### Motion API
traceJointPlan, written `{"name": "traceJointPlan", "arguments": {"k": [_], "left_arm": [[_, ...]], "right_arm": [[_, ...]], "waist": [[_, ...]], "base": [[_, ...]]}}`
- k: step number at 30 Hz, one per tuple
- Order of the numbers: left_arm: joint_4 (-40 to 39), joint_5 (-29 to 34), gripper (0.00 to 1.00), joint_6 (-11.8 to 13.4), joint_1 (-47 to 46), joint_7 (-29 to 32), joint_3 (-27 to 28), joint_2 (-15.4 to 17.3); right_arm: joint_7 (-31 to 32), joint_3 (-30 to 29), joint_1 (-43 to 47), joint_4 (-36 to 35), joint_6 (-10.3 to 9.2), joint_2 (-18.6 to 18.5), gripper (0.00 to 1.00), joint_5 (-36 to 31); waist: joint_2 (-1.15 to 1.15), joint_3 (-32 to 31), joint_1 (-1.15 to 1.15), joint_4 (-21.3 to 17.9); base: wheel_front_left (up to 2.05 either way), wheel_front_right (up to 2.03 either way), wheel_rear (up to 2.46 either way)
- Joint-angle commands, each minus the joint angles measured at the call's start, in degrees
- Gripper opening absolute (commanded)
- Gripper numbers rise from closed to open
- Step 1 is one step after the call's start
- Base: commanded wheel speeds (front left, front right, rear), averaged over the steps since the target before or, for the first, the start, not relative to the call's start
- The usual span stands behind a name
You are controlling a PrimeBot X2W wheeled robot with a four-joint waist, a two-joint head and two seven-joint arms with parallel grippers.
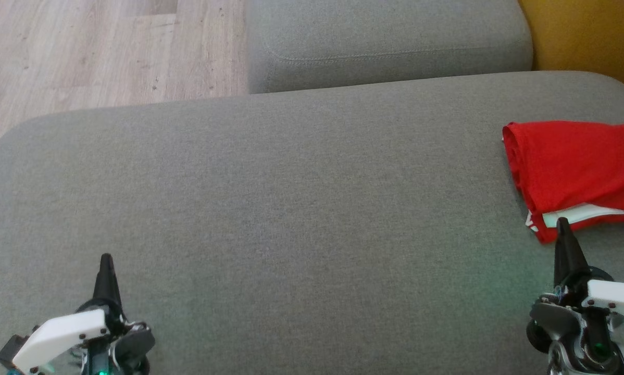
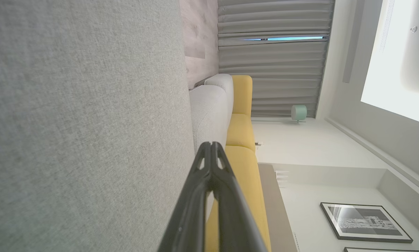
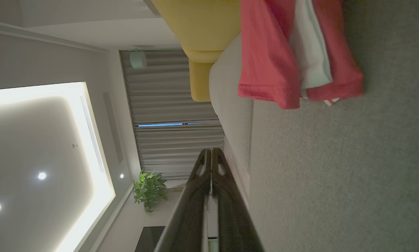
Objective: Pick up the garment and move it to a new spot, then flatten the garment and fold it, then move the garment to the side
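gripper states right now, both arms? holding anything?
Left gripper: closed, holding nothing.
Right gripper: closed, holding nothing; the red garment lies on the sofa cushion near its tip, not gripped.

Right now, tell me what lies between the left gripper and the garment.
Bare grey cushion stretches from the left gripper to the garment, with nothing on it, as the head view shows.

Folded garment [image 1: 577, 161] cut off by head view's right edge; far side unseen
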Motion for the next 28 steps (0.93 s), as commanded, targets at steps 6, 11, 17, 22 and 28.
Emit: {"name": "traceJointPlan", "arguments": {"k": [6,11,17,22,28], "left_arm": [[-1.64,0.28,0.00,-0.38,-2.80,0.56,2.57,0.31],[-1.63,0.36,0.00,-0.38,-2.81,0.65,2.67,0.23],[-1.63,0.45,0.00,-0.38,-2.81,0.73,2.77,0.16],[-1.62,0.53,0.00,-0.38,-2.82,0.80,2.86,0.10],[-1.62,0.62,0.00,-0.38,-2.83,0.89,2.97,0.02]], "right_arm": [[0.49,0.87,-2.86,-1.86,-0.04,-0.95,0.00,-0.03],[0.55,0.79,-2.87,-1.85,-0.04,-0.90,0.00,-0.10],[0.60,0.72,-2.87,-1.85,-0.04,-0.85,0.00,-0.16],[0.66,0.65,-2.88,-1.84,-0.04,-0.80,0.00,-0.21],[0.72,0.58,-2.89,-1.84,-0.04,-0.75,0.00,-0.28]], "waist": [[0.00,0.00,0.00,0.00],[0.00,0.00,0.00,0.00],[0.00,0.00,0.00,0.00],[0.00,0.00,0.00,0.00],[0.00,0.00,0.00,0.00]], "base": [[0.00,0.00,0.00],[0.00,0.00,0.00],[0.00,0.00,0.00],[0.00,0.00,0.00],[0.00,0.00,0.00]]}}
